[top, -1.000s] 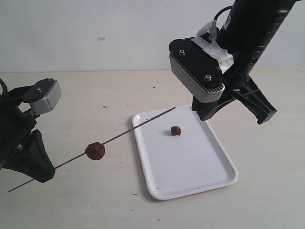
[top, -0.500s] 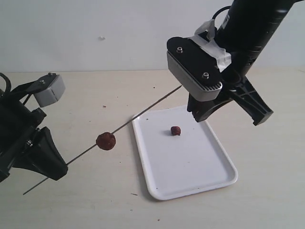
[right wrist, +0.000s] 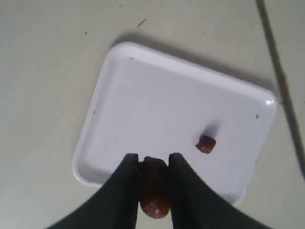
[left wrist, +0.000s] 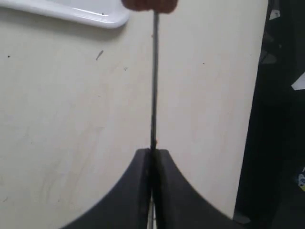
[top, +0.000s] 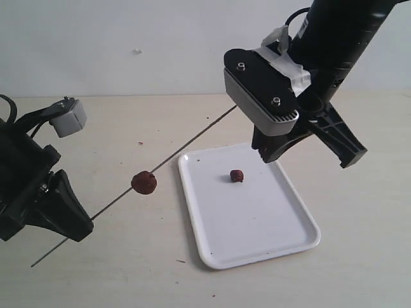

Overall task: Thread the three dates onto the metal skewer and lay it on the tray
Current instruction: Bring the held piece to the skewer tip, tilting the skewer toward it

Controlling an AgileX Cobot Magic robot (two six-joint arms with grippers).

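Note:
The metal skewer (top: 186, 147) slants up over the table with one date (top: 144, 182) threaded near its middle. My left gripper (top: 82, 226) is shut on the skewer's lower end. In the left wrist view the rod (left wrist: 154, 81) runs out from the closed gripper (left wrist: 152, 151) to that date (left wrist: 148, 4). A second date (top: 237, 175) lies on the white tray (top: 257, 218). My right gripper (right wrist: 153, 161) is shut on the third date (right wrist: 154, 191), above the tray (right wrist: 157, 95) and near the loose date (right wrist: 206, 144). The skewer (right wrist: 279, 71) passes blurred beside it.
The tray sits right of centre on a pale beige table (top: 128, 128), before a white wall. Small dark specks (top: 140, 143) dot the tabletop. The bulky right arm (top: 334, 38) hangs over the tray's far edge.
The left gripper has swung the skewer: its far tip rose and left the tray, and the threaded date moved up and right. The right arm barely moved.

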